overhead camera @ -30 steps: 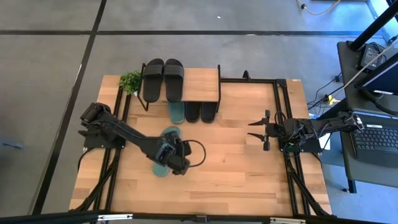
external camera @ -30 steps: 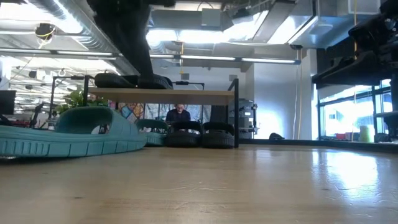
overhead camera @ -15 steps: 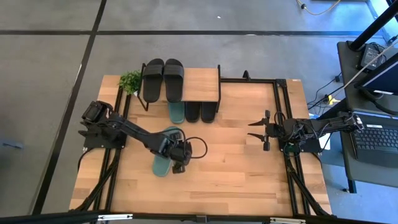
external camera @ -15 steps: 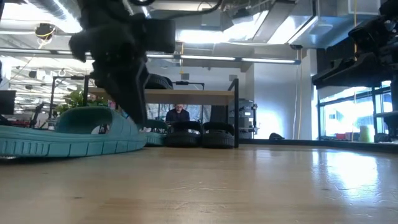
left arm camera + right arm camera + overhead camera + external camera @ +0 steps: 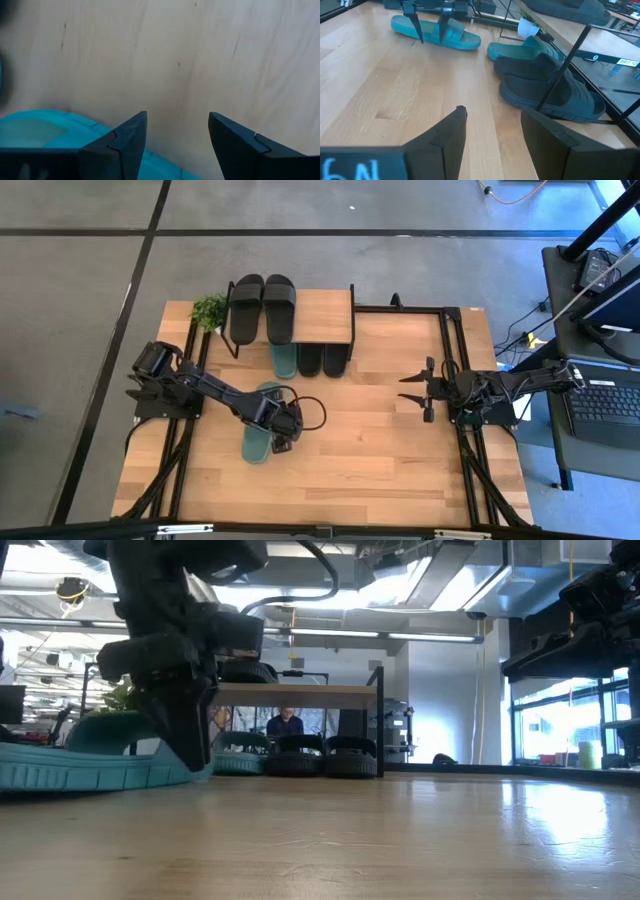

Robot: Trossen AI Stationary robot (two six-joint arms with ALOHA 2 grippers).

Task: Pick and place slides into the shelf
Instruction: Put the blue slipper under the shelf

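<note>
One teal slide (image 5: 255, 442) (image 5: 90, 755) (image 5: 455, 37) lies sole-down on the table, left of centre. My left gripper (image 5: 284, 442) (image 5: 190, 745) (image 5: 177, 120) is open and points down at the slide's right long edge. One finger stands over the teal edge (image 5: 35, 130), the other over bare wood. The shelf (image 5: 325, 315) (image 5: 300, 693) stands at the far edge. Two black slides (image 5: 263, 308) lie on its top board. A second teal slide (image 5: 285, 360) and two black slides (image 5: 322, 358) (image 5: 545, 85) sit under it. My right gripper (image 5: 412, 392) (image 5: 492, 112) waits open at the table's right. My left gripper comes from above, pointing down, at the teal slide's right long edge (image 5: 441, 39), with its fingers apart. Whether a finger touches the sole, I cannot tell. The slide lies flat on the table.
A small potted plant (image 5: 210, 310) stands left of the shelf. Black frame rails (image 5: 455, 360) run along the table's left and right sides. Bare wood lies between the two grippers and toward the near edge. A person (image 5: 287, 723) sits in the room behind.
My left gripper has come down from above the teal slide to table height at the slide's right edge, staying open. The slide has shifted a little toward the table's left.
</note>
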